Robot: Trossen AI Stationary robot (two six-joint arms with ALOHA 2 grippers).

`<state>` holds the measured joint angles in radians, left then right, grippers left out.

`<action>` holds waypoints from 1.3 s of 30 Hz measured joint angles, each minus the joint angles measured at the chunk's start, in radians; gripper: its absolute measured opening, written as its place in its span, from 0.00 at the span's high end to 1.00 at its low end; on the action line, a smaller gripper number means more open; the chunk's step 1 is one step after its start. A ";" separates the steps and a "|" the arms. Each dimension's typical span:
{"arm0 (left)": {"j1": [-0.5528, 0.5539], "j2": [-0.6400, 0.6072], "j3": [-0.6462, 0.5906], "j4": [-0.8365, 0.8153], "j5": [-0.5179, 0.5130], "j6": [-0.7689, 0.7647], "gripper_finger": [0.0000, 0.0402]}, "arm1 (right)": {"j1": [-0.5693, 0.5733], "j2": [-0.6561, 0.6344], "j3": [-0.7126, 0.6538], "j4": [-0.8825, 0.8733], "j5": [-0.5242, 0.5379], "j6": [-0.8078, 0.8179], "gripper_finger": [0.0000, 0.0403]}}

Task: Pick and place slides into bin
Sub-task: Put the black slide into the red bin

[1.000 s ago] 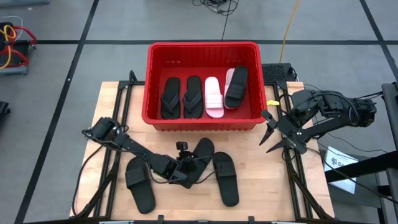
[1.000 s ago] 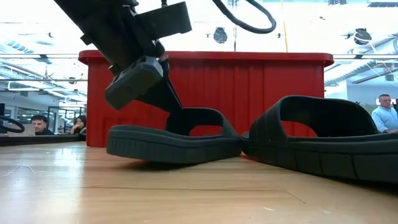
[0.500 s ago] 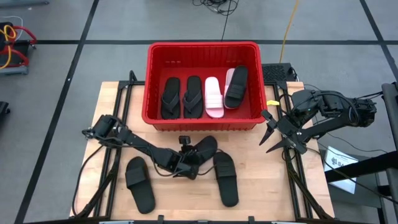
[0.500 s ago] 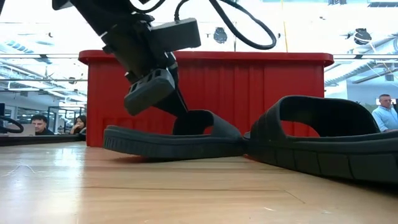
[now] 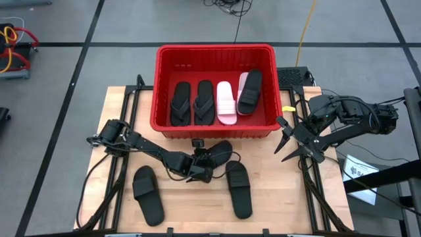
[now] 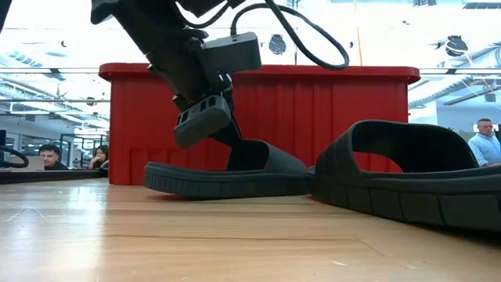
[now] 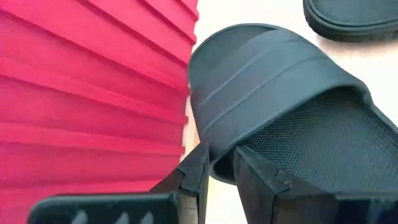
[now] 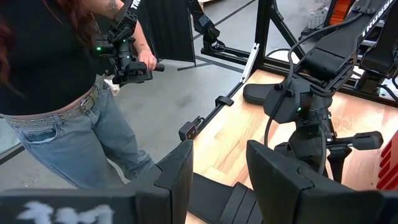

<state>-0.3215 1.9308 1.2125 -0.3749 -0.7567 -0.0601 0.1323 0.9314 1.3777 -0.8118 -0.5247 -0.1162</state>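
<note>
My left gripper is shut on a black slide just in front of the red bin's near wall. The slide also shows in the low view and the left wrist view. Two more black slides lie sole-down on the table, one at the near left and one near the middle. In the bin lie two black flip-flops, pink slides and a black slide. My right gripper is open and empty at the table's right edge. My left gripper pinches the slide's side rim just behind the strap, one finger outside the sole and one on the footbed. The fingers slant down from the table's near left. The slide is sole-down, low at the table; whether it is lifted clear I cannot tell.
The bin's ribbed wall stands close beside the held slide. The middle slide lies right next to it. A person with a hand on a black controller arm stands on the floor beyond the table. Bare wood lies at the table's left and right.
My left gripper has gone toward the table's far edge and a little right, toward the bin, taking the black slide with it. The slide's raised free end has come down, so it lies flatter and closer to the bin wall.
</note>
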 joint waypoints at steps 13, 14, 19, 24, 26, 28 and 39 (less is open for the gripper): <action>0.042 0.000 0.000 0.040 0.067 0.042 0.97 | 0.000 0.000 0.000 0.000 0.000 0.000 0.65; 0.042 0.000 0.000 0.045 0.074 0.042 0.98 | 0.000 0.000 0.000 0.000 0.000 0.000 0.65; 0.042 0.000 0.000 0.048 0.100 0.051 0.99 | 0.000 0.000 0.000 0.006 0.001 0.024 0.65; 0.035 0.000 0.000 0.040 0.157 0.021 1.00 | 0.000 0.000 0.000 0.046 0.001 0.063 0.65; 0.024 0.000 0.000 0.029 0.193 -0.008 1.00 | 0.000 0.000 0.000 0.046 0.001 0.078 0.65; 0.007 0.000 0.000 0.028 0.230 -0.044 1.00 | 0.000 0.000 0.000 0.046 0.001 0.082 0.65; -0.045 0.000 0.000 0.030 0.264 -0.013 0.95 | 0.000 0.000 0.000 0.046 0.001 0.077 0.65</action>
<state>-0.3664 1.9305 1.2129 -0.3454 -0.4926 -0.0731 0.1326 0.9314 1.3781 -0.7661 -0.5240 -0.0391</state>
